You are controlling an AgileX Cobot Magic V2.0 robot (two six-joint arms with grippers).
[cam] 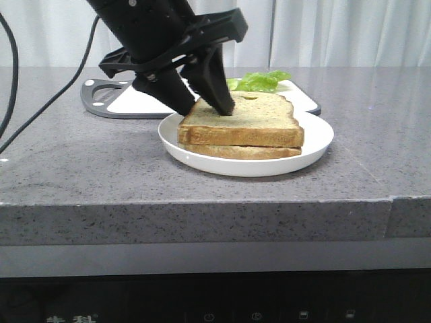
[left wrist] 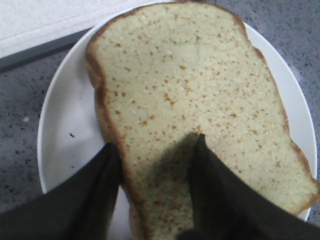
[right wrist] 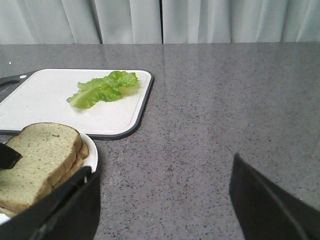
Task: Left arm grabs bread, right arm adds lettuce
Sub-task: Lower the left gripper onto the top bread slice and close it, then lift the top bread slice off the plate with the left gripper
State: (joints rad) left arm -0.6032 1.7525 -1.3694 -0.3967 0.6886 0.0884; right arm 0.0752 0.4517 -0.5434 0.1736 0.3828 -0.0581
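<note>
The bread, a thick toast slice with a small dent, lies on top of a thinner slice on a white plate. My left gripper is tilted down at the bread's left edge. In the left wrist view the left gripper straddles the crust of the bread, one finger on its top face and one beside the crust over the plate; the jaws stand apart. The lettuce lies on a white cutting board. My right gripper is wide open and empty over the counter, right of the plate.
The cutting board with the lettuce lies just behind the plate. Black cables hang at the far left. The grey stone counter ends in a front edge close below the plate. A white curtain is behind.
</note>
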